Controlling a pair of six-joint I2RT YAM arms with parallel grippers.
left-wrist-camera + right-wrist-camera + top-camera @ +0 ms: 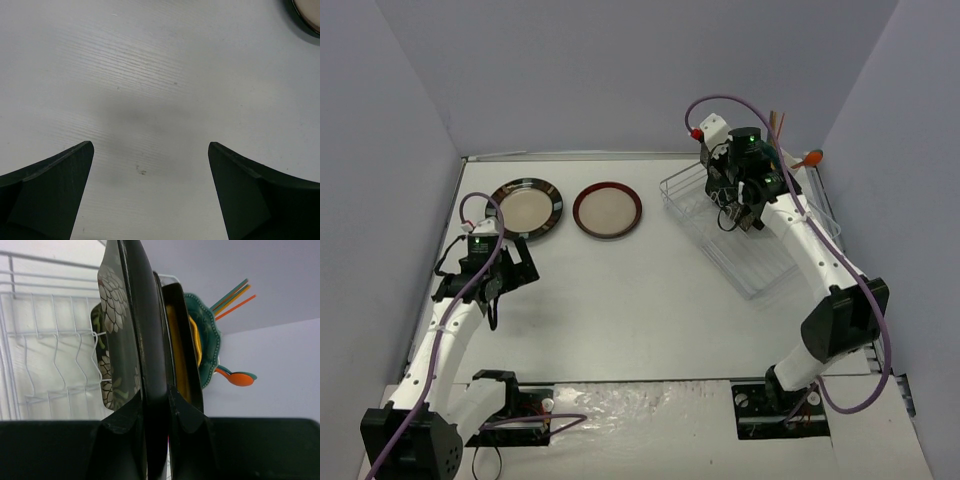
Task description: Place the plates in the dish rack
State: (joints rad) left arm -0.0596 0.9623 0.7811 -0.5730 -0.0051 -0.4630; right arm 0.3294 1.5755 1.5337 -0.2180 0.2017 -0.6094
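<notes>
The right claw (156, 405), clamped on the black floral plate (116, 310), holds it on edge at the dish rack (45, 340) by the surface's far right edge, while the left claw (150, 165) gapes near the striped-rim plate (527, 209) and red-rim plate (607, 210), likely stiff, slick, breakable, best pinched at the rim.

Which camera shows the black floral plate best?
Right wrist: the black floral plate stands on edge, its rim pinched in the right tool. Top external hides it behind that tool; left wrist misses it.

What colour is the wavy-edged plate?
Teal; the wavy-edged plate shows best in the right wrist view.
</notes>
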